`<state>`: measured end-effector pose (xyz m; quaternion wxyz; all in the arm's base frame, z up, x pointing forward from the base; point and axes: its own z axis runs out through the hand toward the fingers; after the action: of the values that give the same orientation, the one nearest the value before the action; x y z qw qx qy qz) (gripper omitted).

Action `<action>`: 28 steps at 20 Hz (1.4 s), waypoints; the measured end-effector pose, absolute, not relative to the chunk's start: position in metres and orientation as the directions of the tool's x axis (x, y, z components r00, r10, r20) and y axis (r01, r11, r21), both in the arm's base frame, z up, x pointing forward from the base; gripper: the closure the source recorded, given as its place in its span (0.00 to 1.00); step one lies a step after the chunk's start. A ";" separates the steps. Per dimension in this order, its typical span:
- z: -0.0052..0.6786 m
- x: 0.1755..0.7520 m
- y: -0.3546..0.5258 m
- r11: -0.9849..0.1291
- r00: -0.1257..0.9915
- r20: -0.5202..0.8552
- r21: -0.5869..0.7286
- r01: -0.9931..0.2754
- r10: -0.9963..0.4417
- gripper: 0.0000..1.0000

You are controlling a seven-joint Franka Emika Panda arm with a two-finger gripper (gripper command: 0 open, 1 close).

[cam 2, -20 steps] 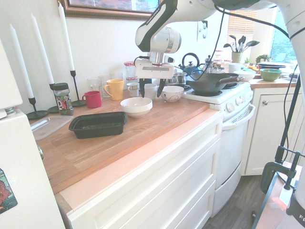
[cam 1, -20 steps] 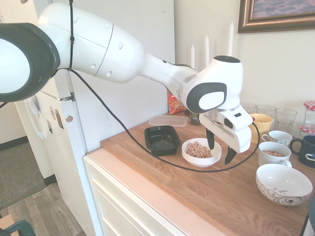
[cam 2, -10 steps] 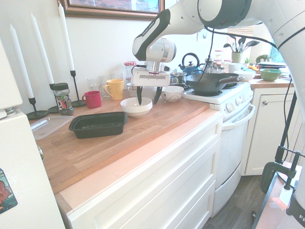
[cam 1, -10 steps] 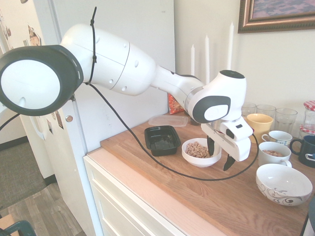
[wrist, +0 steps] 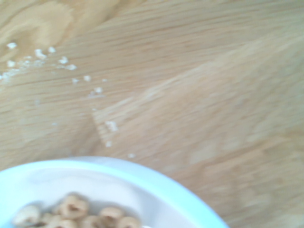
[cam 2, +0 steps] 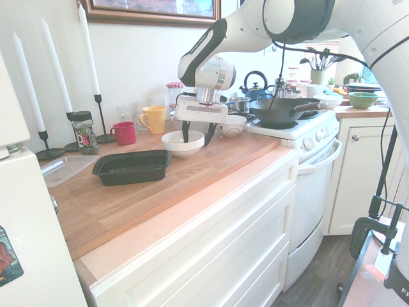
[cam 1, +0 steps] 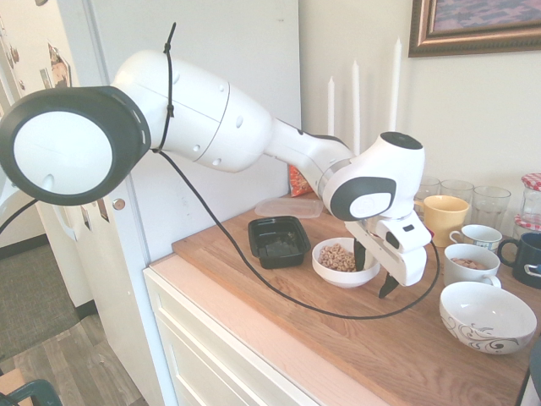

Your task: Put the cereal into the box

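Change: gripper (cam 1: 373, 270) lower than a second ago and drawn in over the white bowl's rim; bowl, box and other crockery unmoved
Gripper: pointing steeply down; fingers spread wide, nothing between them; one finger (cam 1: 359, 255) over the inside of the bowl rim, the other outside it, above bare wood; same straddle in the second exterior view (cam 2: 197, 133)
Cereal (cam 1: 337, 257): tan rings heaped in a white bowl (cam 1: 330, 274); rings and bowl rim also in the wrist view (wrist: 71, 209), blurred
White bowl, place: on the wooden counter (cam 1: 355, 338); in the first exterior view, at 3 o'clock of the box, just beside it, contact between them unclear
Box (cam 1: 278, 240): black, shallow, rounded corners; no cereal visible inside; in the second exterior view (cam 2: 131, 167) at 8 o'clock of the bowl (cam 2: 182, 143)
Clear lid (cam 1: 288, 206): flat on the counter at 12 o'clock of the box, first exterior view
Crumbs (wrist: 61, 61): pale specks scattered on the wood, wrist view
Patterned bowl (cam 1: 486, 315): at 4 o'clock of the gripper, well apart
Yellow mug (cam 1: 445, 217): at 1 o'clock of the gripper, near the wall
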<state>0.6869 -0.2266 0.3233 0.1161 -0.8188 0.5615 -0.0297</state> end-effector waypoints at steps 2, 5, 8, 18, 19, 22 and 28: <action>0.323 0.688 -0.222 -0.333 0.365 -0.102 -0.239 -0.912 -0.925 0.00; 0.322 0.690 -0.218 -0.323 0.365 -0.130 -0.262 -0.909 -0.922 1.00; 0.322 0.690 -0.217 -0.321 0.365 -0.135 -0.265 -0.909 -0.921 1.00; 0.318 0.689 -0.216 -0.322 0.366 -0.147 -0.255 -0.912 -0.919 1.00; 0.317 0.690 -0.215 -0.323 0.367 -0.148 -0.254 -0.912 -0.919 1.00; 0.317 0.691 -0.213 -0.324 0.369 -0.156 -0.253 -0.911 -0.916 1.00; 0.316 0.691 -0.211 -0.318 0.367 -0.174 -0.254 -0.913 -0.914 1.00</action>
<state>0.6911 -0.2112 0.3156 0.1559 -0.8118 0.5627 -0.0007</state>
